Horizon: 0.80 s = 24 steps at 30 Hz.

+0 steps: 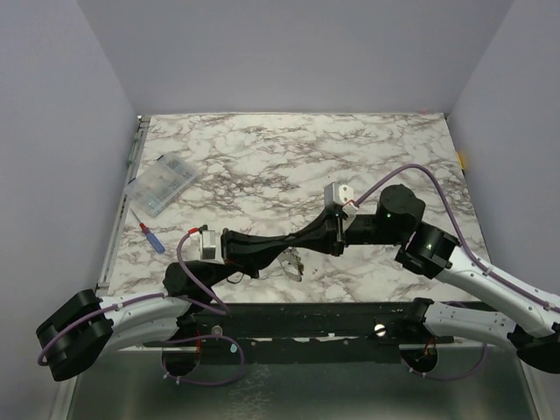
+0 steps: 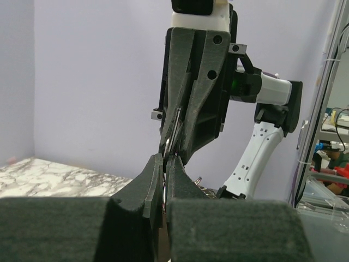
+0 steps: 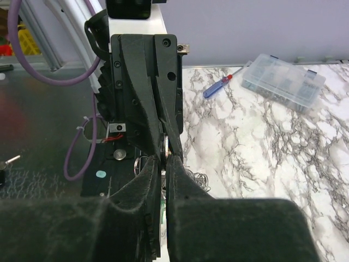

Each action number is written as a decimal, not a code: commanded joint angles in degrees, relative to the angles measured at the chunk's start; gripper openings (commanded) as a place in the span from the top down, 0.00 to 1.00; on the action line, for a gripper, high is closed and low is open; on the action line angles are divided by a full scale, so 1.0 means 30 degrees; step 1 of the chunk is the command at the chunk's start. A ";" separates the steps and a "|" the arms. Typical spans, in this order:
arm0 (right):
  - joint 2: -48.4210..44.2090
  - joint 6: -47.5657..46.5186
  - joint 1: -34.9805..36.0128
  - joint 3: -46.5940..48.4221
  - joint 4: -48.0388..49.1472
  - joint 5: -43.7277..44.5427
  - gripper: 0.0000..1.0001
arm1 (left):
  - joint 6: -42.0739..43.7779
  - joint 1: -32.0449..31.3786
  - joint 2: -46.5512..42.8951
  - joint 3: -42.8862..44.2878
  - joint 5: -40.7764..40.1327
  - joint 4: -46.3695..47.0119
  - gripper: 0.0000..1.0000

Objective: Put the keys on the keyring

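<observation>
Tip to tip above the bench (image 1: 350, 157) — left fingers (image 2: 154, 188) clamp a silvery piece (image 3: 163, 146), right fingers (image 3: 182, 188) pinch a thin wire (image 2: 175, 128). Keys (image 1: 293, 264) hang beneath.

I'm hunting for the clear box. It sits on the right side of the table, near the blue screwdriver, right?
Not quite. The clear box sits on the left side of the table, near the blue screwdriver. The top external view shows it.
</observation>
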 commanded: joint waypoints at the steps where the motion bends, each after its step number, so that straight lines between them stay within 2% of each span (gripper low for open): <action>1: 0.0202 -0.0449 -0.0055 0.0929 -0.0320 -0.0639 0.87 | 0.0216 -0.0055 -0.0187 -0.0170 0.0450 0.5632 1.00; 2: 0.0224 -0.0378 -0.0055 0.1025 -0.0433 -0.0749 0.76 | 0.0215 -0.0058 -0.0195 -0.0170 0.0451 0.5632 1.00; 4: 0.0306 -0.0285 -0.0083 0.1241 -0.0668 -0.1141 0.66 | 0.0247 -0.0055 -0.0234 -0.0199 0.0422 0.5622 1.00; 6: 0.0501 -0.0169 -0.0085 0.1383 -0.0796 -0.1412 0.62 | 0.0246 -0.0066 -0.0267 -0.0199 0.0399 0.5615 1.00; 16: 0.0793 -0.0236 -0.0200 0.1470 -0.1253 -0.1535 0.79 | 0.0276 -0.0055 -0.0384 -0.0144 0.0399 0.5612 1.00; 19: 0.1057 -0.0340 -0.0202 0.1515 -0.1402 -0.2022 0.96 | 0.0321 -0.0058 -0.0357 -0.0141 0.0366 0.5604 1.00; 22: 0.1147 -0.0645 -0.0202 0.1529 -0.1454 -0.2232 0.99 | 0.0603 -0.0058 -0.0373 -0.0232 0.0244 0.5595 1.00; 23: 0.1141 -0.0721 -0.0220 0.1558 -0.1483 -0.1930 0.99 | 0.0751 -0.0055 -0.0420 -0.0368 0.0081 0.5583 0.97; 24: 0.1129 -0.0792 -0.0222 0.1591 -0.1505 -0.1474 0.99 | 0.0897 -0.0055 -0.0557 -0.0524 -0.0181 0.5538 0.87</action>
